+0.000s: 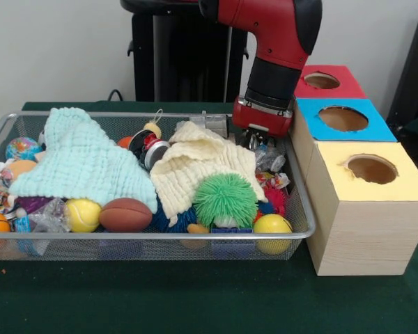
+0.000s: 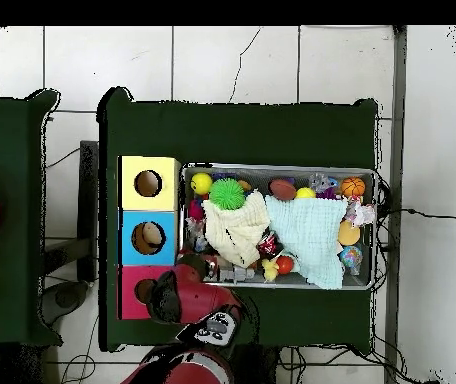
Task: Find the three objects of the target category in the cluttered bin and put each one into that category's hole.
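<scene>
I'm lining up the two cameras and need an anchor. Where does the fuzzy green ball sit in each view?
Front view: the fuzzy green ball lies near the bin's front rim, right of centre, below the cream cloth.
Overhead view: the fuzzy green ball is near the bin's top edge, at its left end, above the cream cloth.
Shared landmark: the yellow box, the box nearest the ball in both.

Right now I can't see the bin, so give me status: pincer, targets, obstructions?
Pincer low in the bin's corner by the boxes, grip state unreadable. Target category unclear. Two cloths cover much of the clutter.
</scene>
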You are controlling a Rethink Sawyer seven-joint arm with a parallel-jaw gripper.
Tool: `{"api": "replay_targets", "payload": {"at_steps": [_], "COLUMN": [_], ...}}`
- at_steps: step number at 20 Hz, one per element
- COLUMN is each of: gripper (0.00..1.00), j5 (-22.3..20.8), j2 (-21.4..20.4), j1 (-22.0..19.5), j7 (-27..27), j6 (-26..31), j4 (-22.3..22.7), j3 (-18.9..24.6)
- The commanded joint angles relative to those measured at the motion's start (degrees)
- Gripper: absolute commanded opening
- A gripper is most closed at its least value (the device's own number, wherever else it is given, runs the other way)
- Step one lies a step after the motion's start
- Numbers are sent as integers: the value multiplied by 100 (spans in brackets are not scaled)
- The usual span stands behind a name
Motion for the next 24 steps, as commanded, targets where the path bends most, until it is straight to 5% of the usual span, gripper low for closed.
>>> {"api": "replay_targets", "payload": {"at_steps": [1,12,19,24], "gripper": [0,0,0,0], "j5": [478,813,649,569], "j2": [-43,-434,-1854,-2118], "j1": [90,104,498,499], "j7": [1290,1365,1030,1082], "j6": [370,718,3089,3362], "j4": [-61,219,348,376], "j3": [336,411,-215,-252]}}
